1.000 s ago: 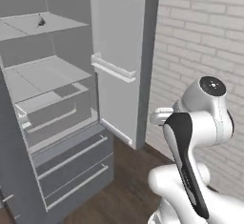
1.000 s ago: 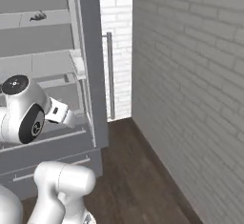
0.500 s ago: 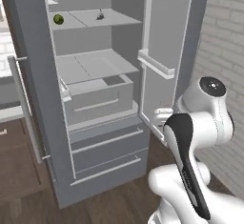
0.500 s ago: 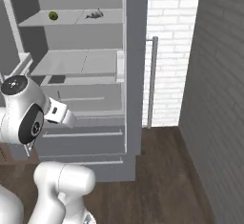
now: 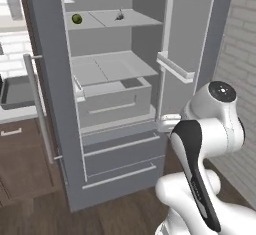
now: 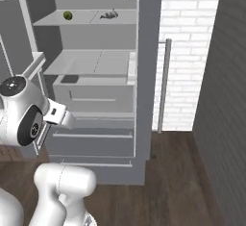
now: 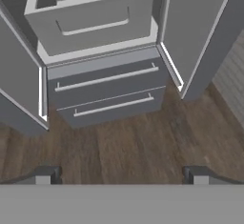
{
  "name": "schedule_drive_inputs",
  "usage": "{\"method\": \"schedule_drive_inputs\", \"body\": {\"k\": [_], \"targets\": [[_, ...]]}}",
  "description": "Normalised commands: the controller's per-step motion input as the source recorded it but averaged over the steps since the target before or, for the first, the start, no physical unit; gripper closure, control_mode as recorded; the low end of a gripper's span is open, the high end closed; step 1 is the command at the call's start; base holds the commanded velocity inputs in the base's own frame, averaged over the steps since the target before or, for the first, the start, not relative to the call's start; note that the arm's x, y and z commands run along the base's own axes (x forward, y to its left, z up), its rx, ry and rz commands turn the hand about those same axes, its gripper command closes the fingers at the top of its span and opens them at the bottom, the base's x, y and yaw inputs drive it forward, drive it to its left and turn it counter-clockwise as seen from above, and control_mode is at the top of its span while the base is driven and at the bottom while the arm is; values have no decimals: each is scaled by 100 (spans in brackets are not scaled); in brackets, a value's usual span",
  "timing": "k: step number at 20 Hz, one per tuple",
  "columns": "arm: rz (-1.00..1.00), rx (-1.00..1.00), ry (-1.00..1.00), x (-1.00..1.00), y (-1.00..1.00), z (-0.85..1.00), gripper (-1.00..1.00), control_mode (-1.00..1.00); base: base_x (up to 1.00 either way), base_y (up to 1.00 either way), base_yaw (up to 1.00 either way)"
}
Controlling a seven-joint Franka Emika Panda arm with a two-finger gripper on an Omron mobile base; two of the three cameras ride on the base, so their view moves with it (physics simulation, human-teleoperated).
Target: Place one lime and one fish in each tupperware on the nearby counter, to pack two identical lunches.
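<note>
Spread wide, the two-finger gripper [image 7: 121,174], dark tips far apart at the bottom of the hand view, clasping nothing, touching nothing. Aimed down at dark brown plank floor [image 7: 133,144] before two flat grey fridge drawers [image 7: 107,92] with thin bar handles.

Left base view: tall grey fridge [image 5: 112,94] standing open, smooth matte panels. Small round dark-green lime [image 5: 76,18] on the upper shelf, left side; small grey fish [image 5: 119,15] well apart to its right on the same shelf. Dark grey shallow tupperware [image 5: 16,91] on the pale counter [image 5: 20,113] left of the fridge.

Right base view: lime [image 6: 67,15] and fish [image 6: 110,15] again on the top shelf; white brick wall [image 6: 190,52] beside the fridge.
</note>
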Motion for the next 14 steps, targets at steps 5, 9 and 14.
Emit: {"method": "schedule_drive_inputs", "body": {"k": [5, 9, 14], "targets": [[0, 0, 0, 0, 0, 0, -100, 100, 34, 11, 1], [0, 0, 0, 0, 0, 0, -100, 100, 50, 2, 0], [0, 0, 0, 0, 0, 0, -100, 100, 66, 22, 0]]}}
